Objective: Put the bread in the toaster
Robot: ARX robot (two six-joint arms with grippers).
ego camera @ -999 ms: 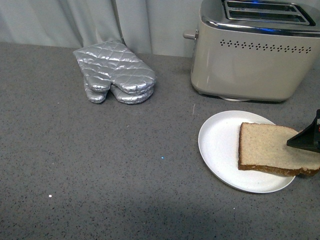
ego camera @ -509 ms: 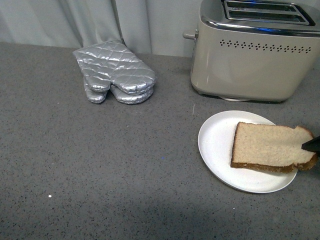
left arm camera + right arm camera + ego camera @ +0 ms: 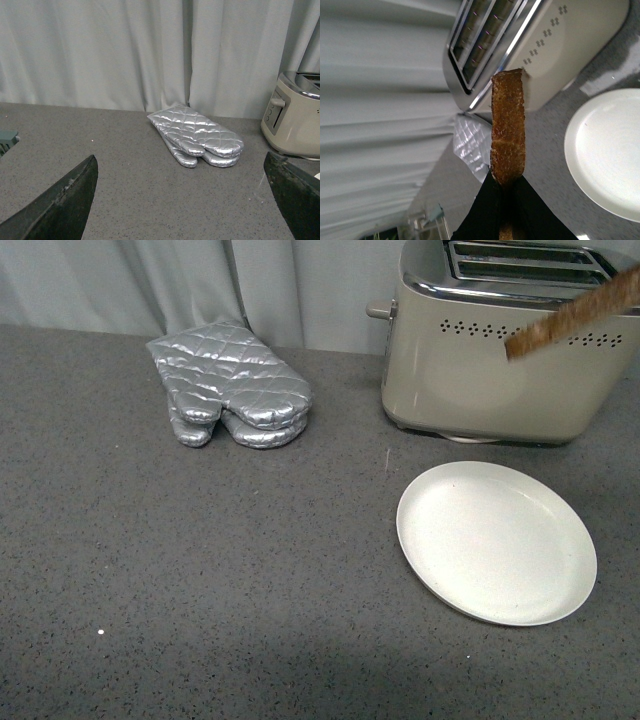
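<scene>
The bread (image 3: 572, 314) is a brown-crusted slice seen edge-on, held in the air in front of the toaster's upper right side. The toaster (image 3: 480, 380) is a beige-grey box with a chrome top and two slots at the back right. In the right wrist view my right gripper (image 3: 507, 187) is shut on the bread (image 3: 508, 135), which points towards the toaster (image 3: 550, 45). The right gripper itself is out of the front view. My left gripper (image 3: 185, 200) is open and empty above the counter; the toaster (image 3: 295, 120) shows at that view's edge.
An empty round white plate (image 3: 496, 542) lies in front of the toaster, also in the right wrist view (image 3: 607, 150). A quilted silver oven mitt (image 3: 228, 388) lies at the back left, also in the left wrist view (image 3: 197, 134). A grey curtain hangs behind.
The bread has been lifted off the plate and raised to the toaster's top height, turned on edge. The plate is now empty. The right gripper has left the front view.
</scene>
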